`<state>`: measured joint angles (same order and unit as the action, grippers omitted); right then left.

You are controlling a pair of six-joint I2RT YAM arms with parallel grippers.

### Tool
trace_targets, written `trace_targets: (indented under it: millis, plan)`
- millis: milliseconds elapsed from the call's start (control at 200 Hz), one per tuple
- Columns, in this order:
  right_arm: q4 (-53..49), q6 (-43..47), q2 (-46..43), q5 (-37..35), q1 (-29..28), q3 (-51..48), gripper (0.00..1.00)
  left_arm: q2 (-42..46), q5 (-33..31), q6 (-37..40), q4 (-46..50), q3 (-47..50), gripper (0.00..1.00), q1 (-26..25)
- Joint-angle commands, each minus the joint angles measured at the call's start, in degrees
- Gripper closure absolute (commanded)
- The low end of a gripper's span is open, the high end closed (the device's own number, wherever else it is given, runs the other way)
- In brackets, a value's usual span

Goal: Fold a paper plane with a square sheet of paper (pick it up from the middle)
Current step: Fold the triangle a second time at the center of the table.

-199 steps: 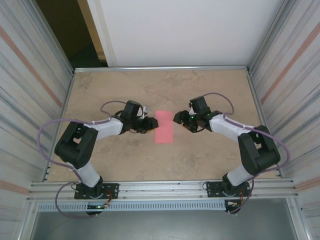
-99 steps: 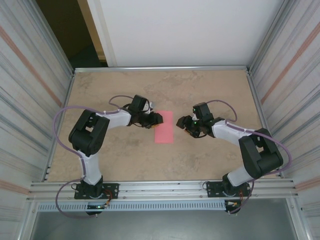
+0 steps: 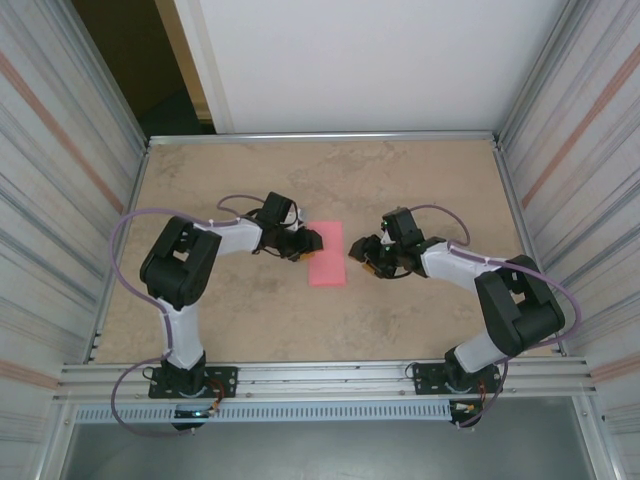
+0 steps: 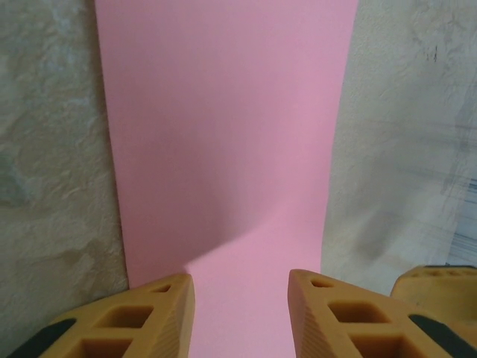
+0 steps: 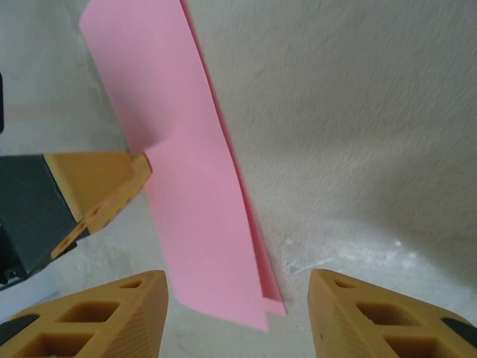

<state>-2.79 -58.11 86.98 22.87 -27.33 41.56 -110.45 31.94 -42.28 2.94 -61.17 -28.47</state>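
I find the folded square sheet of paper [image 3: 327, 254] flat on the table [image 3: 250, 320] between my pincers, long axis running away from me, left pincer [image 3: 312, 240] part-open over its left edge, right pincer [image 3: 356, 250] likewise open, empty, just beside its right edge.

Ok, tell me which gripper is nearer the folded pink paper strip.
Left. The left gripper overlaps the pink paper's left edge; the right gripper hangs just off its right edge.
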Motion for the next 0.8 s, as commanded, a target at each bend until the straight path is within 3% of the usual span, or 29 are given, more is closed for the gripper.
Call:
trace_targets:
  millis: [0, 797]
  plan:
    - [0.69, -3.15, 0.46, 3.0, -1.49, -0.82, 0.49, 0.79, -3.27, -3.31, 2.98, 2.8, 0.6, 0.24]
    - [2.55, -4.1, 7.83, 4.98, -5.56, 0.72, 0.68, -1.46, -2.5, -2.0, 4.31, 2.02, 0.61, 0.57]
